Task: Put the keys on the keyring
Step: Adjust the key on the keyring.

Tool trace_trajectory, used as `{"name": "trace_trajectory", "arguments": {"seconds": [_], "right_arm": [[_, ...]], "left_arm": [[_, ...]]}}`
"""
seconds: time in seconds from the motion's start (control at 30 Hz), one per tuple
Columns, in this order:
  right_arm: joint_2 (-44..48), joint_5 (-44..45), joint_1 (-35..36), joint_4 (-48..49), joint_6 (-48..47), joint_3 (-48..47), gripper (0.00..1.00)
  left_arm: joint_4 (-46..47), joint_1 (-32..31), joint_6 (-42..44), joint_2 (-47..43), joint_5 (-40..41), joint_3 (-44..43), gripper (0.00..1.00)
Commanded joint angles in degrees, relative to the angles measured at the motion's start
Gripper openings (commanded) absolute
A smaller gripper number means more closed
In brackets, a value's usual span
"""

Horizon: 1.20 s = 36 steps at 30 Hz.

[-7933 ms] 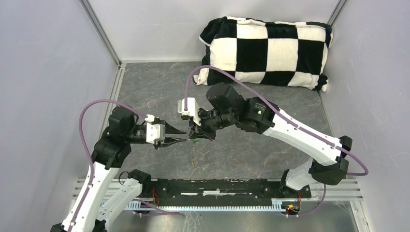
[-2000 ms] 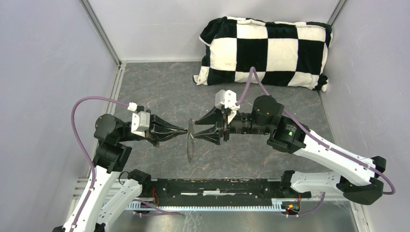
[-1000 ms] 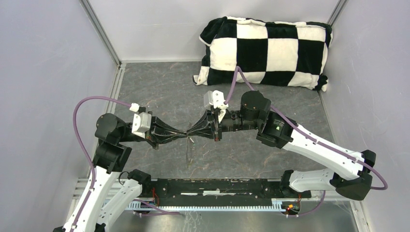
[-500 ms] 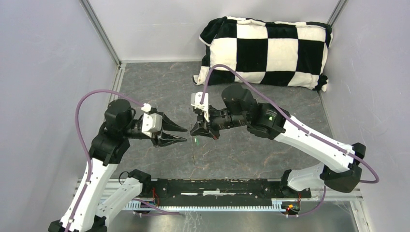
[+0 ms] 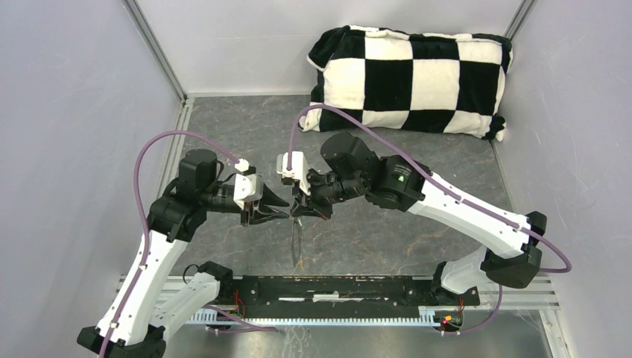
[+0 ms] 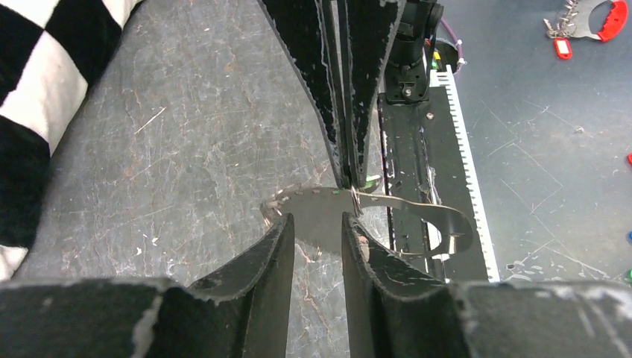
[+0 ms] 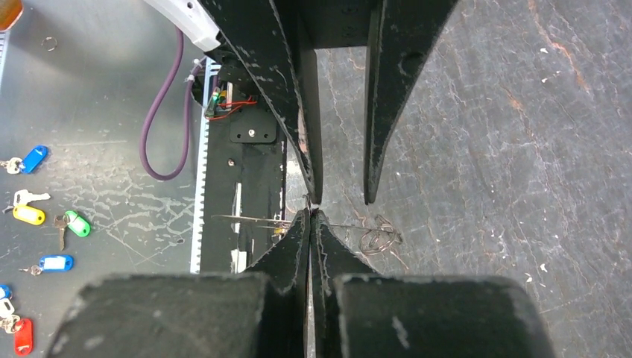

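Find ring [image 5: 296,242] mid-air over surface [image 5: 387,231], hanging edge-on, pinched at its top by right claw [image 5: 300,215]. Log right claw as fully closed on the wire, tips pressed together in own wrist view. Spot green key [image 6: 370,180]. Cannot tell whether it is threaded on the wire or not: too small. Spot yellow key [image 7: 277,231] lying on surface, well away from the wire. Log left claw [image 5: 288,208] as part open, empty, tips just beside the ring and facing right claw tips, with gap aimed roughly at the pinch point. Note pillow [image 5: 410,78] at far edge, well apart, no factor.

Judge step as left claw taking ring at the pinch point, or a regrip for it.

To do well:
- Hold right claw clamped and steady to stop any swing of the thin wire.
- Bring left claw in slow, straddle the wire.
- Avoid nudging the wire sideways; expect a springy loop, easy to twist out of a two-point pinch.
- Check for the loop's open end; not visible here.
- Watch for a drop onto surface.
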<state>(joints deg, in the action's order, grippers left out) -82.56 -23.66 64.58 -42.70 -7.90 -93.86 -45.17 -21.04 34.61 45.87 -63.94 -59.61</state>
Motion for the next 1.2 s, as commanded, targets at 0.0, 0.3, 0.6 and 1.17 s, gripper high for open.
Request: {"name": "trace_trajectory", "arguments": {"seconds": [0.0, 0.3, 0.6, 1.17], "right_arm": [[-1.83, 0.43, 0.85, 0.05, -1.04, -5.02, 0.01], [-3.86, 2.36, 1.41, -2.45, -1.85, -7.95, 0.01], [-2.42, 2.67, 1.43, -3.0, -1.77, -6.87, 0.01], [-4.31, 3.17, 1.94, -2.78, -1.5, -8.55, 0.01]], "left_arm": [[-0.88, -0.24, 2.49, 0.37, -1.78, -1.89, 0.36], [-4.02, -0.41, 4.78, -1.16, -1.27, -1.81, 0.38], [-11.69, -0.48, 14.61, -1.21, 3.05, -2.27, 0.45], [-11.96, -0.58, 11.11, 1.3, -1.62, -4.88, 0.44]]}}
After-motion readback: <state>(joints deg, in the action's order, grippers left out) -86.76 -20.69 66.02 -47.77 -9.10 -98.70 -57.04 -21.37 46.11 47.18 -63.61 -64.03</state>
